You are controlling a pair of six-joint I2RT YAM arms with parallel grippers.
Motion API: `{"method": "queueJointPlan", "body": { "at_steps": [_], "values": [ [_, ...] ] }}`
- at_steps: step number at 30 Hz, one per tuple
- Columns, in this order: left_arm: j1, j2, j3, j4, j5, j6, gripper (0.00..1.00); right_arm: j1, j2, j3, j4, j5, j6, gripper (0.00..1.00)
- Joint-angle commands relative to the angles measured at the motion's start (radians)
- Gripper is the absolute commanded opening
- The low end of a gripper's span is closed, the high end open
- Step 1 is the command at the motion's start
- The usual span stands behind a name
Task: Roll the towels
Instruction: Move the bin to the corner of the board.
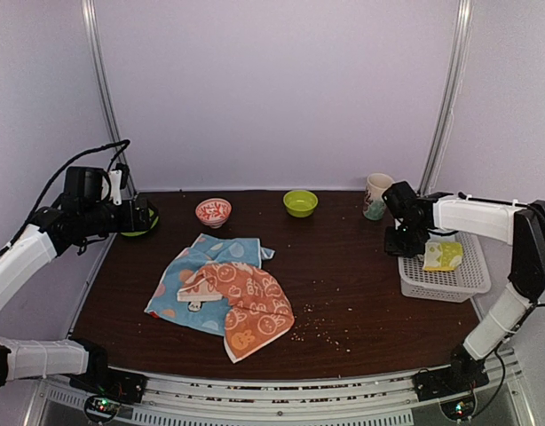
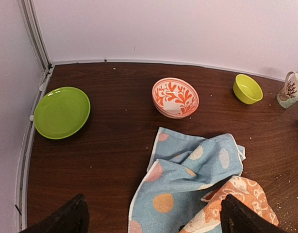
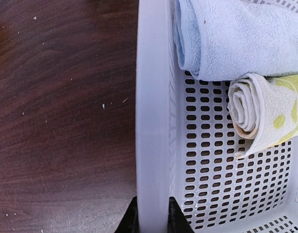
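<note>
Two towels lie crumpled in the middle of the table, the orange one with bunny faces (image 1: 253, 306) overlapping the light blue dotted one (image 1: 194, 275). My left gripper (image 2: 155, 216) hovers open to the left of the blue towel (image 2: 188, 184) and the orange towel (image 2: 236, 204), holding nothing. At the table's far left it shows as the left gripper (image 1: 148, 216). My right gripper (image 3: 153, 216) is shut on the left rim of the white basket (image 3: 151, 121), one finger outside the wall and one inside. From above, the right gripper (image 1: 406, 248) stands at the basket's (image 1: 441, 282) left edge.
Inside the basket lie a plain pale blue roll (image 3: 236, 34) and a yellow-green patterned roll (image 3: 265, 111). A green plate (image 2: 61, 111), an orange patterned bowl (image 2: 175, 97), a green bowl (image 2: 247, 89) and a mug (image 2: 289, 91) stand along the back. Crumbs (image 1: 326, 330) dot the table's front.
</note>
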State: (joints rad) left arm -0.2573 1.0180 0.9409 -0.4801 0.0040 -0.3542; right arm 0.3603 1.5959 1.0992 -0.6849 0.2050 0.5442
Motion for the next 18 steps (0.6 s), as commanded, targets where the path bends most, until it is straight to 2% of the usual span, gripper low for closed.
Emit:
{"method": "queueJointPlan", "body": {
  "at_steps": [1, 9, 18],
  "values": [
    [-0.007, 0.006, 0.021, 0.031, -0.004, -0.005, 0.96, -0.027, 0.069, 0.09, 0.02, -0.012, -0.027, 0.0],
    [-0.006, 0.021, 0.022, 0.028, -0.014, 0.0, 0.96, -0.051, 0.214, 0.28, -0.011, -0.012, -0.06, 0.0],
    [-0.006, 0.044, 0.029, 0.023, -0.022, 0.006, 0.96, -0.062, 0.312, 0.375, 0.001, -0.029, -0.109, 0.0]
  ]
}}
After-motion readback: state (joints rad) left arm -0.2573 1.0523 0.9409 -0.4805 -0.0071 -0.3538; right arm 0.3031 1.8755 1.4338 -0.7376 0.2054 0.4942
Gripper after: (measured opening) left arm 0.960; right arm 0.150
